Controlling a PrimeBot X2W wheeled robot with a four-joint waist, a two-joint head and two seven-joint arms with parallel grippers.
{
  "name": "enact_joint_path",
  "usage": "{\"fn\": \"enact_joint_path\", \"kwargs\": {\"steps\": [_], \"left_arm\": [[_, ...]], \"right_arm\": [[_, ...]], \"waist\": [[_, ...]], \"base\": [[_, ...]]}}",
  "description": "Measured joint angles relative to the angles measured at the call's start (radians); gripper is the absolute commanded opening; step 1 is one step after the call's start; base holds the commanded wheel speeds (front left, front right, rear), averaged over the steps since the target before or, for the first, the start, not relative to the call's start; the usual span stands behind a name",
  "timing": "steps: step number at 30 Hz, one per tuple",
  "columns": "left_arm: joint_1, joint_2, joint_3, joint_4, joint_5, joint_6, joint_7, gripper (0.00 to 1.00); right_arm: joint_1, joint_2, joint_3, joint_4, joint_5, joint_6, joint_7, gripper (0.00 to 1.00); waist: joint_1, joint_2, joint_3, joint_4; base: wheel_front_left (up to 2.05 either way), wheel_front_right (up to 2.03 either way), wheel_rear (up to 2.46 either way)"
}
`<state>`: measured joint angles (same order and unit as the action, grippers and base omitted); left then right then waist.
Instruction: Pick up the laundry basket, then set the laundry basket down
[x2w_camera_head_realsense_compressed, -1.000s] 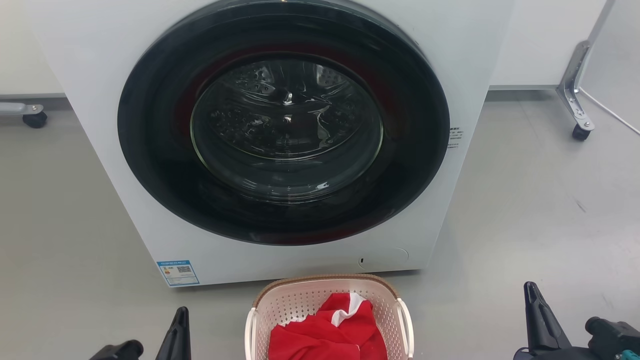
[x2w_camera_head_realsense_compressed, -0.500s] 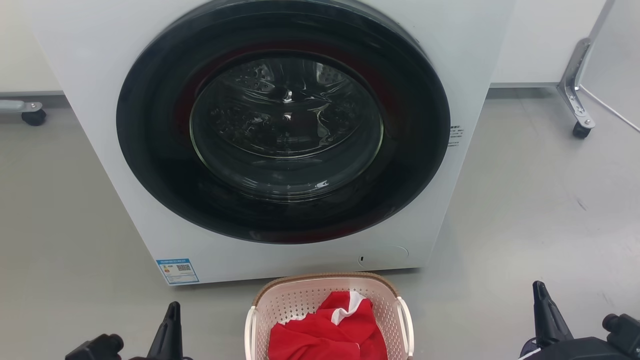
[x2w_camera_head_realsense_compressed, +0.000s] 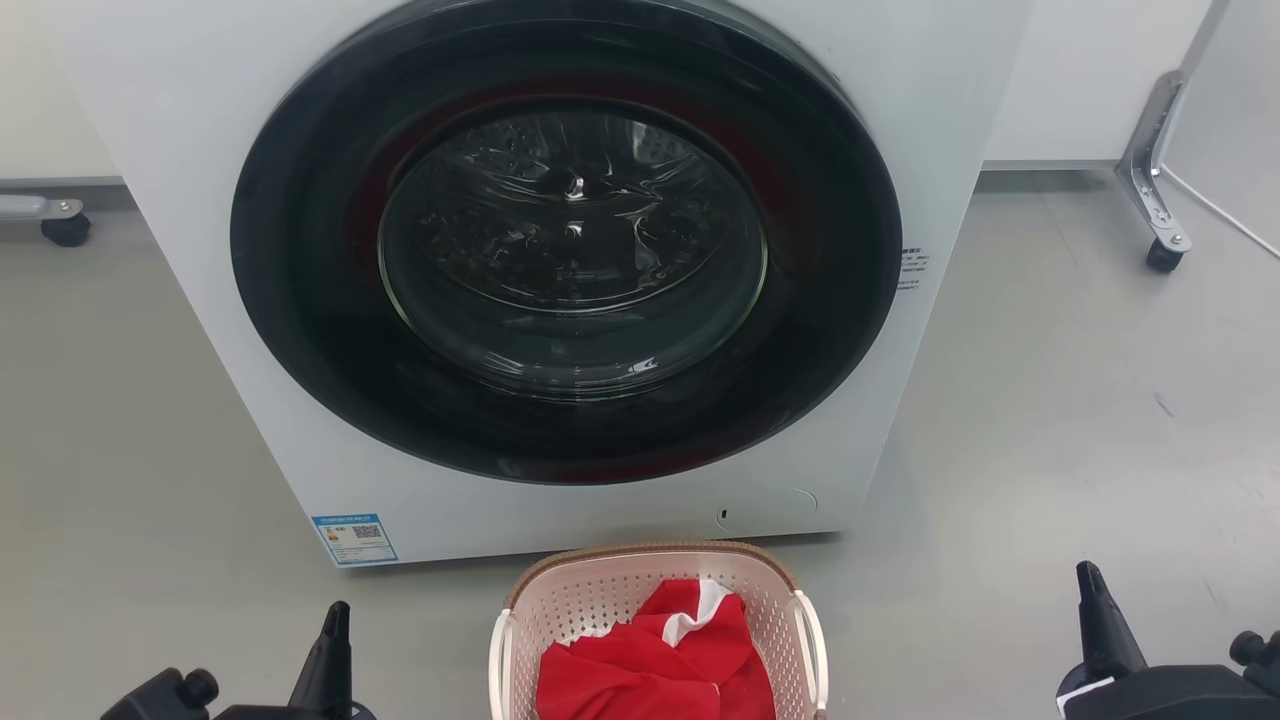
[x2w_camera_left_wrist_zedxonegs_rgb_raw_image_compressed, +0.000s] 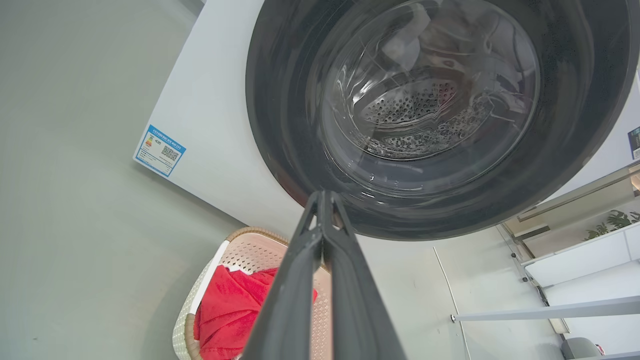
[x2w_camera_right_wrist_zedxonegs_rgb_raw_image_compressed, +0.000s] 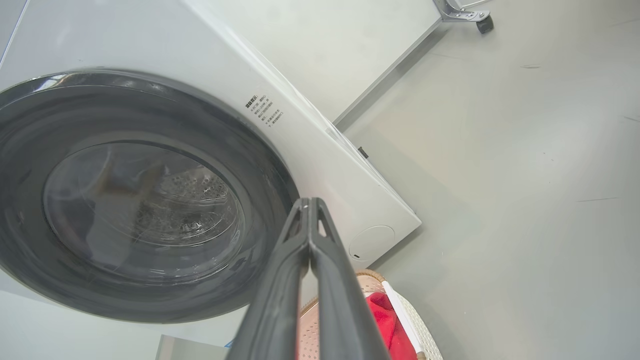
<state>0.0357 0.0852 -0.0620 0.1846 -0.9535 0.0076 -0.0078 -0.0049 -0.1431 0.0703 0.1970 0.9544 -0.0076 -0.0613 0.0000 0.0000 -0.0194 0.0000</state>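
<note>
A: Where is the laundry basket (x2w_camera_head_realsense_compressed: 600, 600)?
B: Bottom centre of the head view, on the floor (x2w_camera_head_realsense_compressed: 1050, 400), just in front of the washing machine (x2w_camera_head_realsense_compressed: 200, 250). Red cloth (x2w_camera_head_realsense_compressed: 650, 670) inside.
A: Grip state?
B: Left hand (x2w_camera_left_wrist_zedxonegs_rgb_raw_image_compressed: 322, 197) lower left, right hand (x2w_camera_right_wrist_zedxonegs_rgb_raw_image_compressed: 310, 202) lower right, both well apart from the basket. In the wrist views, each hand is clenched tip to tip, holding nothing.

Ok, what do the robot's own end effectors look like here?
Both match: the left end effector and right end effector each have two long, matte dark-grey fingers tapering to a point. Black rounded knobs sit beside them in the head view.
</note>
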Motion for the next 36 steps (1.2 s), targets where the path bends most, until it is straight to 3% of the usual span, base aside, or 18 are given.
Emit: {"fn": "enact_joint_path", "kwargs": {"steps": [36], "left_arm": [[-0.078, -0.028, 0.108, 0.073, -0.444, -0.088, 0.086, 0.00]], "right_arm": [[-0.052, 0.069, -0.142, 0.069, 0.449, 0.088, 0.123, 0.00]], "waist": [[0.0001, 0.0000, 0.015, 0.000]], "base": [[0.00, 0.00, 0.00]]}}
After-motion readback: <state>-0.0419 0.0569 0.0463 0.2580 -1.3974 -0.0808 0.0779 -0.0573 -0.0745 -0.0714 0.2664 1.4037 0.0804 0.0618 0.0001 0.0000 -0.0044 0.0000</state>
